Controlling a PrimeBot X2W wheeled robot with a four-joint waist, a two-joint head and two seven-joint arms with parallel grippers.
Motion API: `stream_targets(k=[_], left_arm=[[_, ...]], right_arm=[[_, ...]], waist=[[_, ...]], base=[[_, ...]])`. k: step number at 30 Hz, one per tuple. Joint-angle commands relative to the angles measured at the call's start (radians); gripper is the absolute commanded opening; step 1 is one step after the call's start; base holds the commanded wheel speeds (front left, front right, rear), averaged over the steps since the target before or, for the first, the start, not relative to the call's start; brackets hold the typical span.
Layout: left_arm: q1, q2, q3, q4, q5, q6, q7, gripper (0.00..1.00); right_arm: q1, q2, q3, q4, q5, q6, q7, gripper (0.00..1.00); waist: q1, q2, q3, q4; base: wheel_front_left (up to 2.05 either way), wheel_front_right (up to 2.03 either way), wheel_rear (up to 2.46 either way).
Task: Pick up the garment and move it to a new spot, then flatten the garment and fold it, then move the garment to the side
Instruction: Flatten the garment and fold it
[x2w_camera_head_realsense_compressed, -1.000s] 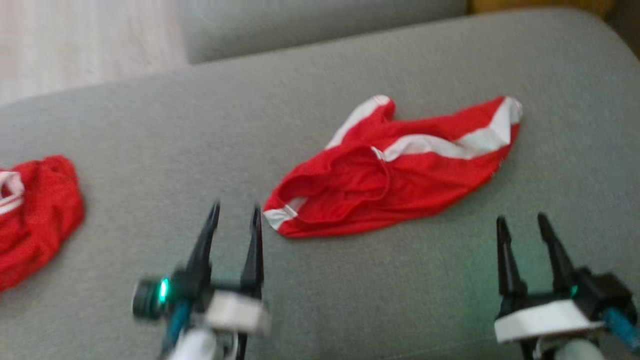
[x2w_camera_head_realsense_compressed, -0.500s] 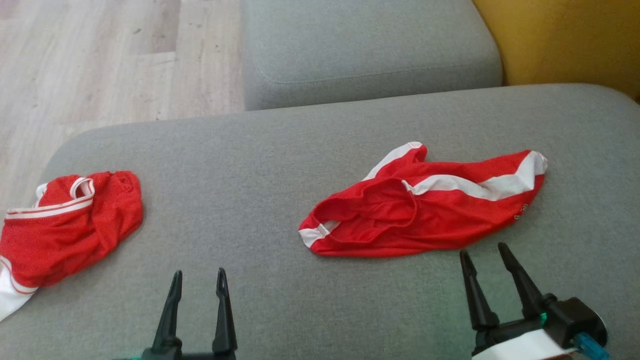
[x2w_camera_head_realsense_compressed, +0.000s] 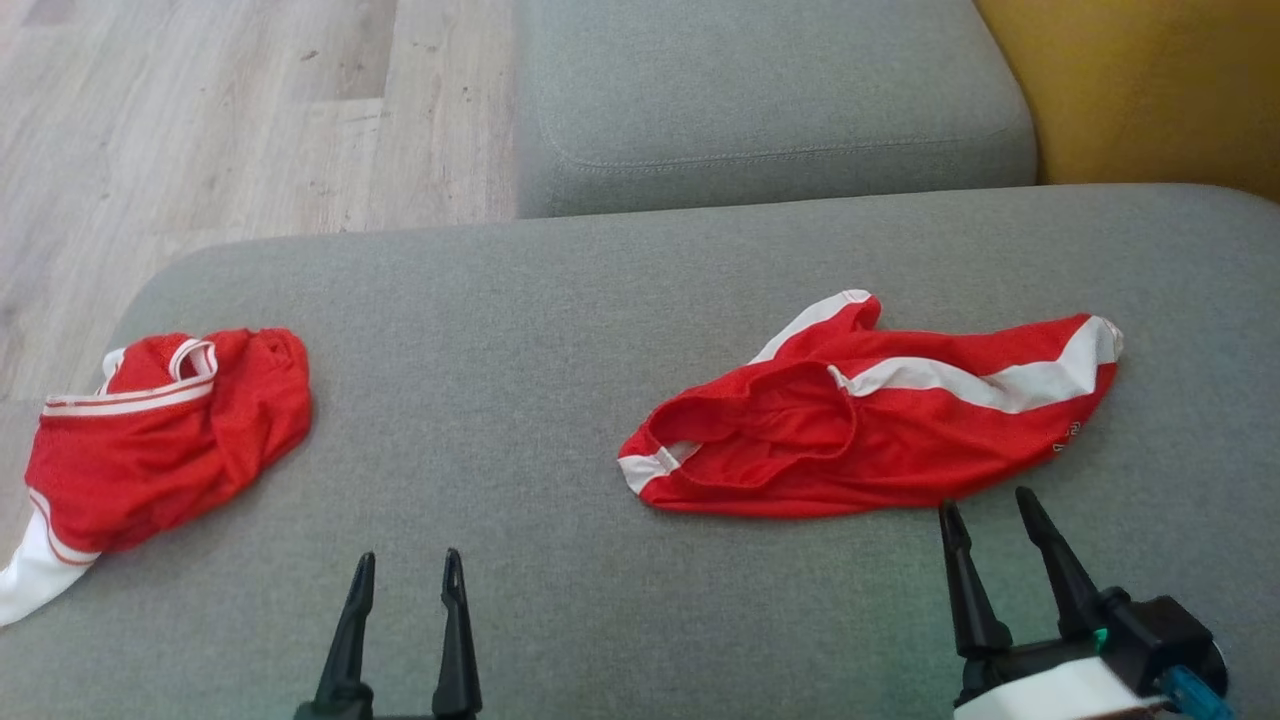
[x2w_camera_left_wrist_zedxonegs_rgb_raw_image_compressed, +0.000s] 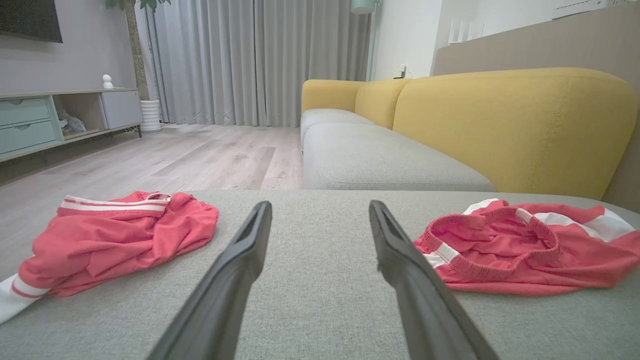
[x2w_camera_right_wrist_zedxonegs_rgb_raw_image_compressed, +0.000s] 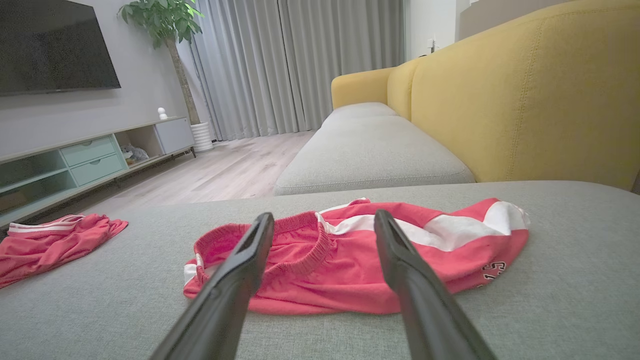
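A crumpled red garment with white stripes (x2w_camera_head_realsense_compressed: 880, 430) lies right of centre on the grey cushion (x2w_camera_head_realsense_compressed: 560, 330); its elastic waistband faces left. My right gripper (x2w_camera_head_realsense_compressed: 986, 502) is open just short of its near edge, not touching, and looks straight at the garment (x2w_camera_right_wrist_zedxonegs_rgb_raw_image_compressed: 350, 260) between its own fingers (x2w_camera_right_wrist_zedxonegs_rgb_raw_image_compressed: 324, 215). My left gripper (x2w_camera_head_realsense_compressed: 409, 560) stands open over bare cushion, with the garment (x2w_camera_left_wrist_zedxonegs_rgb_raw_image_compressed: 520, 250) off to the right of its own fingertips (x2w_camera_left_wrist_zedxonegs_rgb_raw_image_compressed: 320, 205). A second red garment (x2w_camera_head_realsense_compressed: 170, 440) lies bunched at the cushion's left edge.
A second grey seat cushion (x2w_camera_head_realsense_compressed: 770, 90) lies beyond the far edge, with a yellow backrest (x2w_camera_head_realsense_compressed: 1150, 90) at the right. Wooden floor (x2w_camera_head_realsense_compressed: 200, 120) shows past the left and far edges. A TV cabinet (x2w_camera_right_wrist_zedxonegs_rgb_raw_image_compressed: 75, 160) stands across the room.
The head camera has swung, bringing the far cushion, floor and whole left garment into view. Both grippers sit lower in the picture and stay open. Neither garment has moved on the cushion.
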Motion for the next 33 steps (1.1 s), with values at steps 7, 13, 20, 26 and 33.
stream_targets(k=[7,13,20,26,33], left_arm=[[-0.048,-0.008,0.016,-0.025,-0.002,0.003,-0.009,1.00],[-0.064,-0.008,-0.010,-0.007,0.001,-0.015,-0.009,1.00],[-0.241,-0.008,-0.151,0.109,-0.141,-0.073,-0.009,1.00],[-0.564,-0.008,-0.382,0.337,-0.444,-0.130,0.002,1.00],[-0.826,-0.008,-0.554,0.488,-0.723,-0.124,0.093,1.00]], right_arm=[[-0.032,0.000,0.013,-0.029,-0.001,-0.001,-0.003,1.00],[-0.035,-0.001,0.014,-0.028,-0.013,-0.001,-0.003,1.00],[-0.076,-0.034,0.036,-0.037,-0.015,-0.001,-0.003,1.00],[-0.156,-0.036,0.057,-0.056,-0.013,-0.001,-0.003,1.00],[-0.218,-0.016,0.087,-0.061,-0.002,-0.001,-0.003,1.00]], waist=[[-0.0001,0.0000,0.006,0.010],[-0.0001,0.0000,0.022,0.000],[-0.0001,0.0000,0.119,-0.095],[-0.0001,0.0000,0.262,-0.218],[-0.0001,0.0000,0.368,-0.351]], base=[[0.00,0.00,0.00],[0.00,0.00,0.00],[0.00,0.00,0.00],[0.00,0.00,0.00],[0.00,0.00,0.00]])
